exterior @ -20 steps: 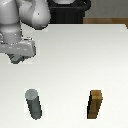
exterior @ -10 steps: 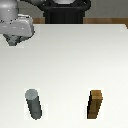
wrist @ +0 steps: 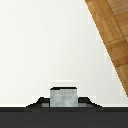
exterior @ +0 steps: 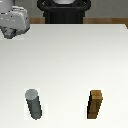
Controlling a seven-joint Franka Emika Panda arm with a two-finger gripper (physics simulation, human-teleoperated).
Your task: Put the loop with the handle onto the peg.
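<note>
The peg (exterior: 34,104), a short dark grey cylinder with a lighter top, stands near the front of the white table (exterior: 75,55) on the exterior view's left. My gripper (exterior: 11,34) hangs at the far left corner of the table, well away from the peg. In the wrist view a light grey square piece (wrist: 64,96), which looks like the handle of the loop with the handle, sits between the dark fingers (wrist: 40,102). The ring part is hidden. The jaws look shut on it.
A brown wooden block (exterior: 96,105) stands upright at the front on the exterior view's right, level with the peg. The robot's dark base (exterior: 65,12) is behind the table's far edge. The wrist view shows the table edge and wooden floor (wrist: 112,30) beyond it.
My gripper has moved up and toward the far left corner of the table, away from the peg. The peg and the block have not moved.
</note>
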